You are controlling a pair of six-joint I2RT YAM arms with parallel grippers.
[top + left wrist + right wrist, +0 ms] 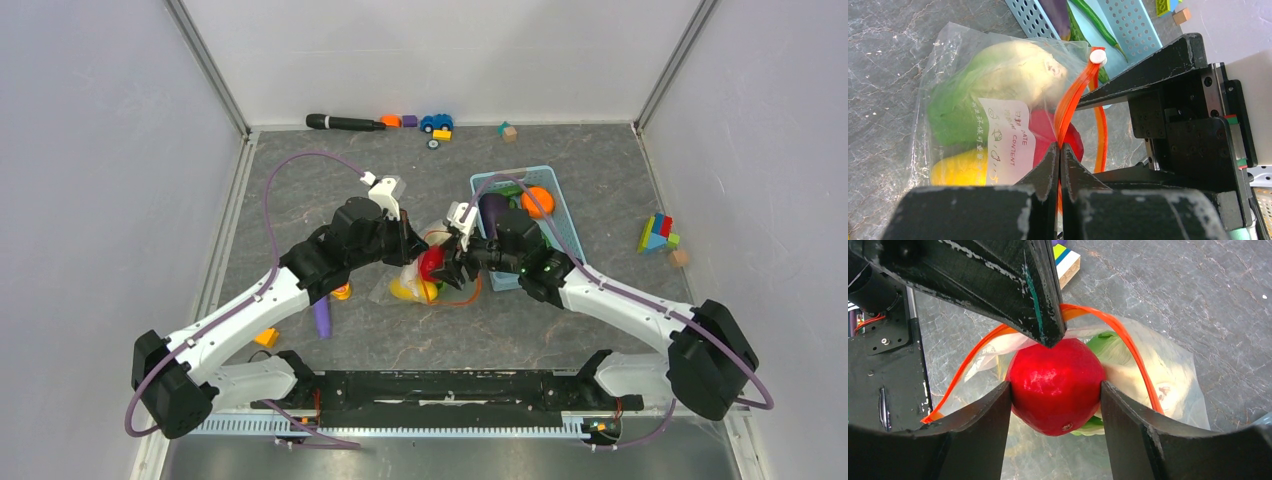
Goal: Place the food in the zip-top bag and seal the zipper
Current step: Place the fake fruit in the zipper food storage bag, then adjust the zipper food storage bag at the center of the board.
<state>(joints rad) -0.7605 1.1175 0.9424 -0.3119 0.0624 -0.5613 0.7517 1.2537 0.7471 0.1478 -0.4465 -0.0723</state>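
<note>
The clear zip-top bag (1010, 135) lies on the grey table between my two grippers, with pale green cabbage (1013, 70), a yellow piece (955, 170) and other food inside. My left gripper (1060, 150) is shut on the orange-red zipper (1075, 95) and holds one side of the mouth up. The mouth gapes open as a loop (1133, 347). My right gripper (1055, 390) grips a round red fruit (1055, 375) on both sides, right at the bag's mouth. From above, both grippers (415, 245) (455, 262) meet over the bag (415, 285).
The light blue basket (560, 190) behind my right arm holds a purple eggplant (493, 210) and an orange piece (537, 201). A purple stick (321, 318) and small orange bits lie by my left arm. Toy blocks (657, 233), a toy car (436, 122) and a black stick (345, 122) lie further off.
</note>
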